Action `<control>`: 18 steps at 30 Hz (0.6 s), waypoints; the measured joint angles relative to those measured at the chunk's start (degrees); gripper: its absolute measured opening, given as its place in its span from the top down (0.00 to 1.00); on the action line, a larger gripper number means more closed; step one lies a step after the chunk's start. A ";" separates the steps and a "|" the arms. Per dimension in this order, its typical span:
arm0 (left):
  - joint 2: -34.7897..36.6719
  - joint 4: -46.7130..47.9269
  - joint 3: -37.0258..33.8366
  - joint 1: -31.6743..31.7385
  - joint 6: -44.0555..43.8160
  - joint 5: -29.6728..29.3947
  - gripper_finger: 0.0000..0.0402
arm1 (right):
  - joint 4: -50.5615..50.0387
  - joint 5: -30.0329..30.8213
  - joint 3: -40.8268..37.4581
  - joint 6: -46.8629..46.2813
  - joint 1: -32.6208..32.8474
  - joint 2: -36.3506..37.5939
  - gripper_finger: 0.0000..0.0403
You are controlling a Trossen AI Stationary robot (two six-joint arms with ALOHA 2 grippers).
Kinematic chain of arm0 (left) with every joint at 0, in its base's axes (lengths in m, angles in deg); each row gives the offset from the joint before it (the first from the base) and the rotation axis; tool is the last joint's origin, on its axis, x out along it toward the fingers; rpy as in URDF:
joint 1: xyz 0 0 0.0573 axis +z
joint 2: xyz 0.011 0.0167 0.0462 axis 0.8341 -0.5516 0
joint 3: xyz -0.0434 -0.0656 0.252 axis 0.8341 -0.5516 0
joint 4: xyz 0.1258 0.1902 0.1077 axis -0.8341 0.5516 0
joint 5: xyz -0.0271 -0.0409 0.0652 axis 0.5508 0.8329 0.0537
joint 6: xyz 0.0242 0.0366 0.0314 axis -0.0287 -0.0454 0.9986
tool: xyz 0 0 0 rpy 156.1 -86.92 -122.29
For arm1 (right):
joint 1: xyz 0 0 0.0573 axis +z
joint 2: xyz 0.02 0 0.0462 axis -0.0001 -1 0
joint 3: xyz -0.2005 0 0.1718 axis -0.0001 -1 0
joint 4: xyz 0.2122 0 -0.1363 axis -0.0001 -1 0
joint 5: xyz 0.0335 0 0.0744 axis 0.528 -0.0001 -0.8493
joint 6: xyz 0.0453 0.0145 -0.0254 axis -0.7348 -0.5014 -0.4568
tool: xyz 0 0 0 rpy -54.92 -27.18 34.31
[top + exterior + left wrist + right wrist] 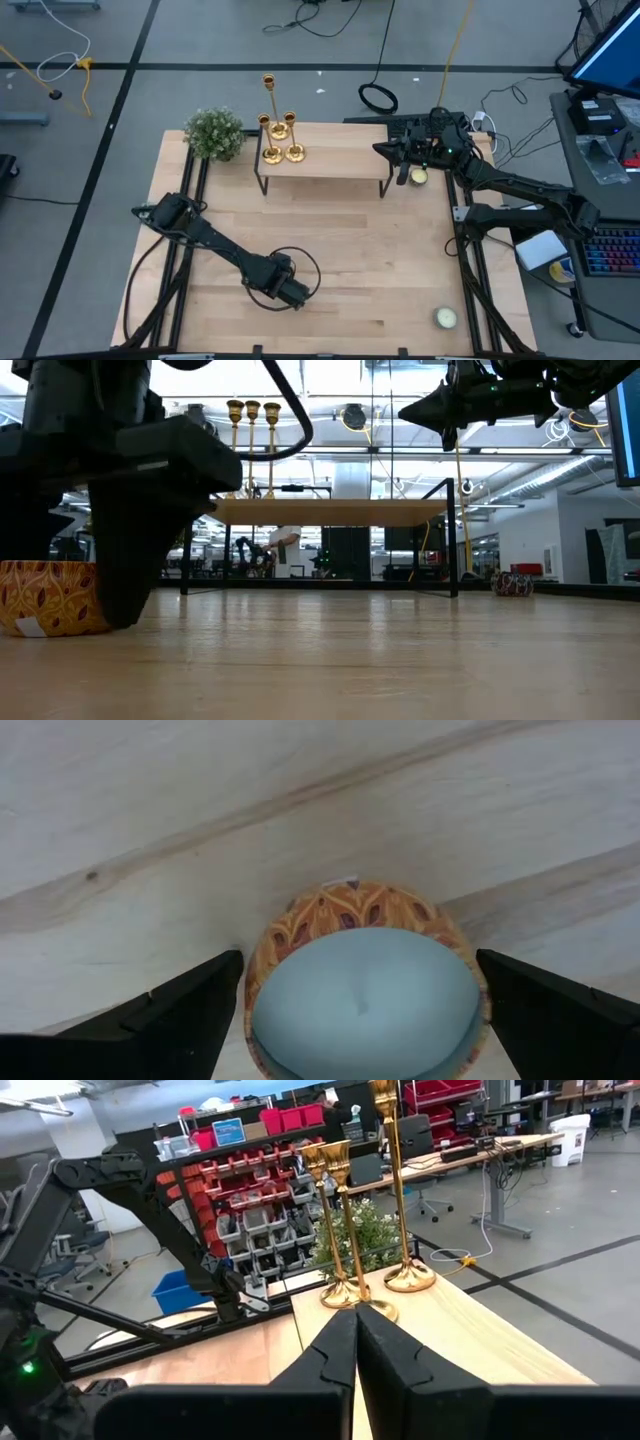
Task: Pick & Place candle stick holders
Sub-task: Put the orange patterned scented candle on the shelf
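Three gold candle stick holders stood clustered at the far-left end of a small raised shelf at the far side of the counter, just right of a bushy plant. They looked like stiff, polished metal: probably slippery, top-heavy on thin stems, easy to tip but not fragile. My call was to take one by the stem low down, just above the flared base, tool fingers straddling it; bases sat close together, maybe touching, hard to tell, so neighbours could get knocked.

Right tool hung above the shelf's right end, fingers pressed together, holding nothing, pointed along the shelf at the holders. Left tool was down near the middle-front of the counter, fingers spread wide either side of a pale-blue candle in a patterned orange cup, not gripping it. Two more small candles: one by the shelf's right leg, one near-right.

Counter was pale wood planks, flat, smooth. Room beyond was open workshop floor with cables, benches and parts bins.
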 joint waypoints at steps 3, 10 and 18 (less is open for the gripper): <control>-0.07 0.01 0.00 -0.01 -0.27 -1.21 0.08 | -0.04 -0.02 0.00 -0.44 -0.01 0.00 0.99; -0.12 0.14 -0.02 0.46 -1.58 -2.64 0.27 | -0.17 -0.02 0.00 -0.38 -0.01 0.00 0.99; -0.18 0.65 0.30 1.37 -2.16 -2.12 0.26 | -0.41 -0.02 0.00 -0.36 0.01 0.00 0.99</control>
